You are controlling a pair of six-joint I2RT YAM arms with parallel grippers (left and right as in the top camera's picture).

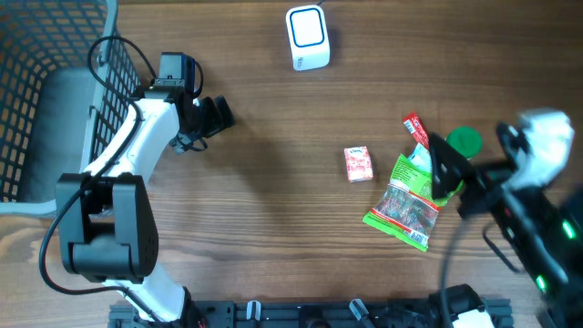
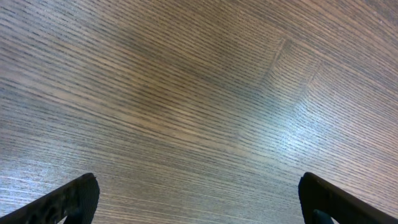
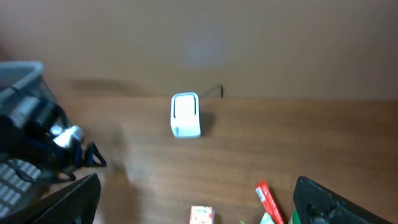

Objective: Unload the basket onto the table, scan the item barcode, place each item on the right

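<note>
A white barcode scanner [image 1: 308,38] stands at the back of the table, also in the right wrist view as the scanner [image 3: 185,115]. The items lie at the right: a small red box [image 1: 359,164], a green snack bag [image 1: 405,196], a red stick pack [image 1: 415,130] and a green round lid [image 1: 465,140]. My right gripper [image 1: 446,171] hovers open over the bag's right edge, holding nothing. In its own view the right gripper [image 3: 198,182] frames the small box [image 3: 202,215] and stick pack [image 3: 268,202]. My left gripper [image 1: 217,114] is open at the left, and the left gripper [image 2: 199,199] sees only bare wood.
A wire basket [image 1: 46,82] fills the far left edge beside the left arm. The scanner's cable [image 3: 221,91] runs off its back. The wooden table [image 1: 273,210] is bare between the left gripper and the items.
</note>
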